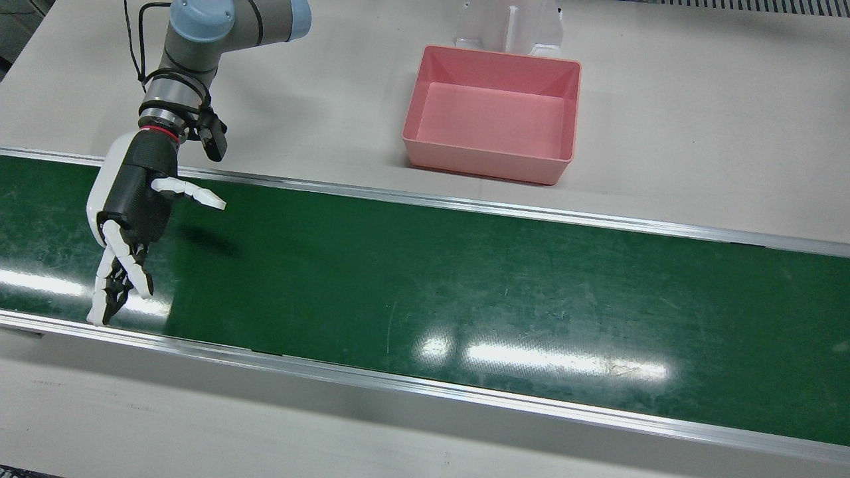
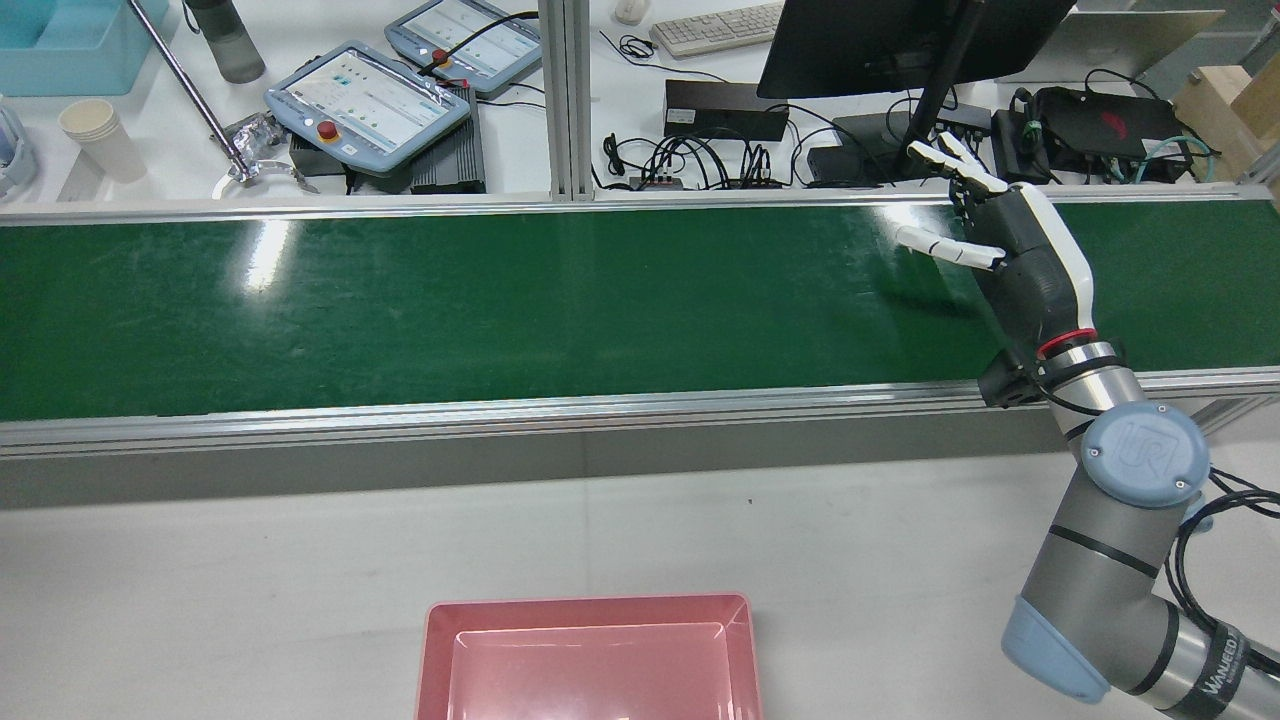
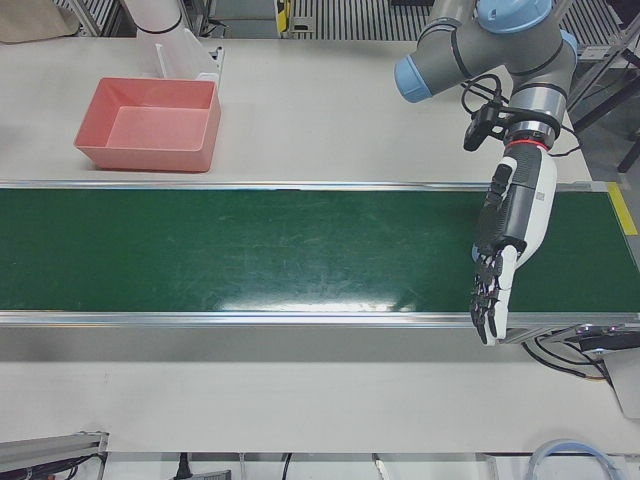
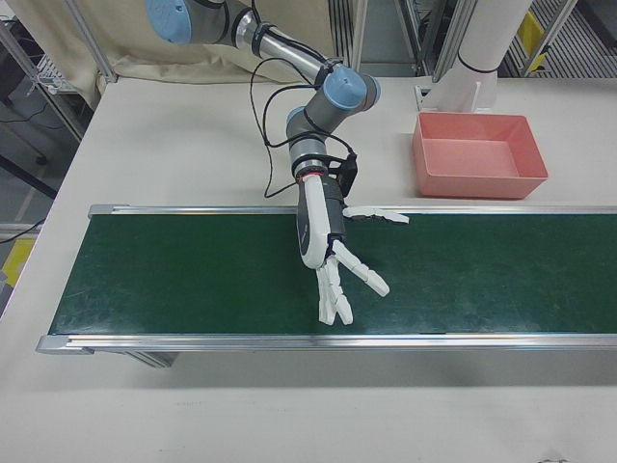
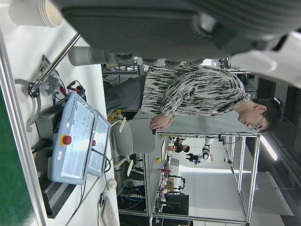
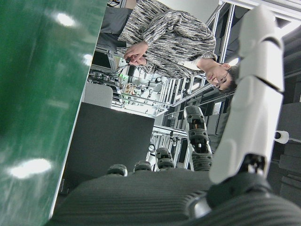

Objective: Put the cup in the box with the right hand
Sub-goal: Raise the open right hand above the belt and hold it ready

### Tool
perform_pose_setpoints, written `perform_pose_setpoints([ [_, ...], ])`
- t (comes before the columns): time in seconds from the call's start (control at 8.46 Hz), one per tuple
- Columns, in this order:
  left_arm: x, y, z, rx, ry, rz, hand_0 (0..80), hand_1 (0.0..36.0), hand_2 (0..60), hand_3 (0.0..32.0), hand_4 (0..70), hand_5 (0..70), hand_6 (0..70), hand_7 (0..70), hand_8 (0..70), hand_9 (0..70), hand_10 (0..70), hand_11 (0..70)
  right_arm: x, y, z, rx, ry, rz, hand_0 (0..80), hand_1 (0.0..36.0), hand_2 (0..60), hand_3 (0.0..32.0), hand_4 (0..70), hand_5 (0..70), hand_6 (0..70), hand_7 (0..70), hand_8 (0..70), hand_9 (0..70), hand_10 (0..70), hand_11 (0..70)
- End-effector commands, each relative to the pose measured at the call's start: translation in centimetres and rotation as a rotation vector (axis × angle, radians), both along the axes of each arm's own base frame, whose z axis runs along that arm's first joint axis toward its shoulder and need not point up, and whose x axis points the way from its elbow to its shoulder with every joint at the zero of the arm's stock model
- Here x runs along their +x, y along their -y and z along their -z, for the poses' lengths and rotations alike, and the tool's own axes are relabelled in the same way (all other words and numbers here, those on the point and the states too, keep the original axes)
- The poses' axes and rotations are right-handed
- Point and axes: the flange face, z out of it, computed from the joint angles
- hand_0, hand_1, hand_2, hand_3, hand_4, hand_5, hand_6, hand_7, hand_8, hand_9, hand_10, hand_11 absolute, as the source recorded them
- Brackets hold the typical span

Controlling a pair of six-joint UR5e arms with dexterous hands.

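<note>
Belt: one green conveyor belt [image 1: 465, 285]. It runs under the fingers of both of your hands and carries nothing.
Table: one pale table [image 1: 697, 133], on the robot's side of the belt, behind both sets of fingers.
Arms: two. The right arm [image 1: 199, 40] reaches out over one end of the belt and the left arm [image 3: 500, 40] over the other.
Box: one pink box [image 1: 491, 162], open-topped with nothing inside. It sits on the table just behind the belt's rail, well apart from the right hand's fingers, on the side your thumb points to.
Right hand: one right hand [image 1: 136, 199], hovering over the belt with its fingers [image 1: 199, 194] stretched out and spread. The thumb sticks out sideways, the other fingertips reach toward the operators' rail, and it holds nothing.
Left hand: one left hand [image 3: 510, 225], also over the belt. Its fingers are straight, lie close side by side and point at the operators' rail, and they grip nothing.
Pendants: two teach pendants [image 2: 365, 105] on the desk beyond the belt, past the fingertips.
Cups: one stack of paper cups [image 2: 88, 135], standing upright on that desk, far along the belt from the right hand's fingers. How many are in the stack cannot be told, and neither hand touches it.
Person: one person [image 5: 197, 96] standing behind the desk.
</note>
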Motion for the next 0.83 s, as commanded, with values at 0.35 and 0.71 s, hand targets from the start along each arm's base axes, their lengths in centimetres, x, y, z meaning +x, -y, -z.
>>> perform_pose_setpoints([
  [0.35, 0.0, 0.0, 0.1, 0.002, 0.0, 0.0, 0.0, 0.0, 0.0, 0.0, 0.0, 0.0, 0.0, 0.0, 0.0, 0.0, 0.0, 0.0, -0.6, 0.7, 2.1, -0.025, -0.043, -0.005, 49.1, 16.9, 8.6, 6.0, 10.9, 3.8, 2.1, 13.1, 0.7, 2.6, 0.0, 0.0],
  [0.71, 0.0, 0.0, 0.0, 0.0, 0.0, -0.001, 0.0, 0.0, 0.0, 0.0, 0.0, 0.0, 0.0, 0.0, 0.0, 0.0, 0.0, 0.0, -1.5, 1.0, 1.6, -0.034, -0.054, 0.008, 48.6, 16.4, 8.4, 9.2, 7.8, 4.0, 1.7, 12.5, 1.1, 2.9, 0.0, 0.0],
])
